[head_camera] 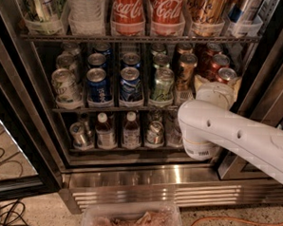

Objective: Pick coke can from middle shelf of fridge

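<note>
The fridge [176,176] stands open, with dark wire racks. The middle shelf [108,111] holds rows of small cans in clear trays. Red coke cans stand in its rightmost row, and the front one [225,75] shows its silver top. My gripper [214,92] is at the front of that row, right at this front coke can. The wrist housing hides the lower part of the can. My white arm [235,134] reaches in from the lower right and crosses the right end of the lower shelf.
Coca-Cola cans [128,9] stand on the top rack. Blue cans [98,84], a green can [162,82] and a bronze can [185,69] sit left of the coke row. Small bottles [129,128] and cans fill the lower rack. A plastic container [133,221] and cables [3,212] lie on the floor.
</note>
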You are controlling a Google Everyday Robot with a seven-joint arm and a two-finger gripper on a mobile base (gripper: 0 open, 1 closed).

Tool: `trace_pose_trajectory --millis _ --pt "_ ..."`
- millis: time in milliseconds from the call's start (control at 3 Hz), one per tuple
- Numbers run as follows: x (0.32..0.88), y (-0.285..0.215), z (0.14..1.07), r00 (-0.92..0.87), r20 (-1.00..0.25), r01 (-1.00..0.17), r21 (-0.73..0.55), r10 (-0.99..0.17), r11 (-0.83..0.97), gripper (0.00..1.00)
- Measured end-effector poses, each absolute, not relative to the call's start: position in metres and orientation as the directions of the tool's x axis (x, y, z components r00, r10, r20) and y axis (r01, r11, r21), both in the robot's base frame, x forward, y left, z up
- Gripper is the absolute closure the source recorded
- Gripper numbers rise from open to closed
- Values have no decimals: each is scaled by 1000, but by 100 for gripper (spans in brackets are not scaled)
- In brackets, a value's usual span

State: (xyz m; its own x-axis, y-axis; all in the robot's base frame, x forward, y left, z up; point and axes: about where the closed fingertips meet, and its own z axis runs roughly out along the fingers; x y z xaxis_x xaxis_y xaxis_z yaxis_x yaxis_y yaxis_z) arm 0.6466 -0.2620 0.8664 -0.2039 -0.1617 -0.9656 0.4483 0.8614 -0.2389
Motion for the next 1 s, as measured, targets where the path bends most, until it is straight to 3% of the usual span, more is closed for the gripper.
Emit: trace_pose_trajectory --millis 1000 --pt "649 -253 863 -213 -964 450 -242 -160 860 3"
